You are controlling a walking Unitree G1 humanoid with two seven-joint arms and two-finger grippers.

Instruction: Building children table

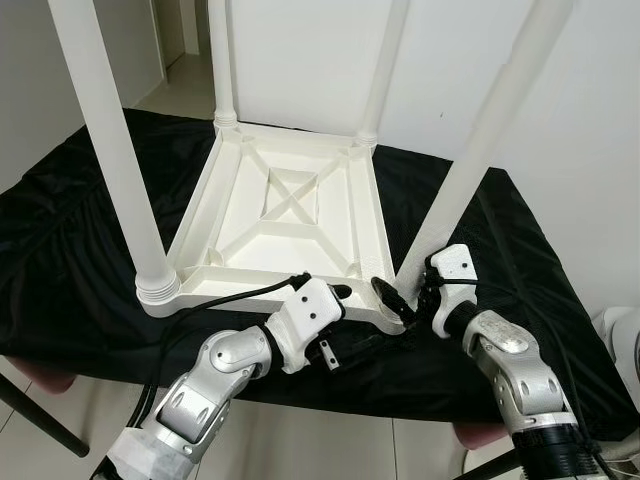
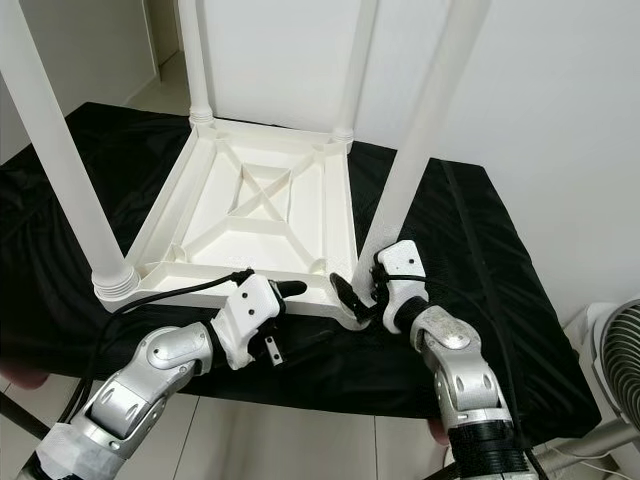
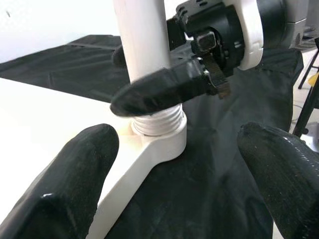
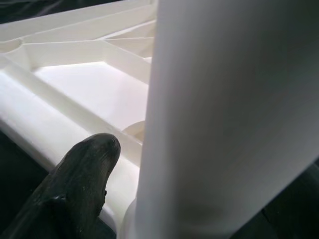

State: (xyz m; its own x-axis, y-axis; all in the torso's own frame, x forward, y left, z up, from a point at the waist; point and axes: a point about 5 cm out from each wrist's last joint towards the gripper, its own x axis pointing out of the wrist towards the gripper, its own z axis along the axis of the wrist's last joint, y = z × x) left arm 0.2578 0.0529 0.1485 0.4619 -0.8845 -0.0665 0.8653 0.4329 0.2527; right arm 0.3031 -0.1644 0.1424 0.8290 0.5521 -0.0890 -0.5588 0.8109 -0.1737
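Left gripper (image 1: 335,300): hovering just beside the near corner of the table, fingers (image 3: 75,174) spread wide, pinching nothing.

Right gripper (image 1: 405,300): closing around the base of the leg, one finger (image 3: 159,92) lying across it just above the thread; leg sitting between the fingers, not pinched.

Leg (image 1: 480,150): standing in the corner socket right at the right gripper, leaning slightly, threads (image 3: 157,122) showing above the socket, so judged not fully screwed in.

Table (image 1: 290,205): lying upside down on the black cloth (image 1: 80,230), beyond both grippers; three other legs already standing in the corners.

Step in hand: probably turning the last leg down into the thread.

Risk, cross-threading: leaning leg biting crooked, jamming before seating.

Risk, slipping: smooth round plastic spinning inside the pinch, turning nothing.

Risk, table sliding: twisting dragging the whole frame across the loose cloth, left gripper not bracing it.

Risk, cable (image 1: 225,297): trailing along the near edge beside the left gripper, possibly snagging the frame.
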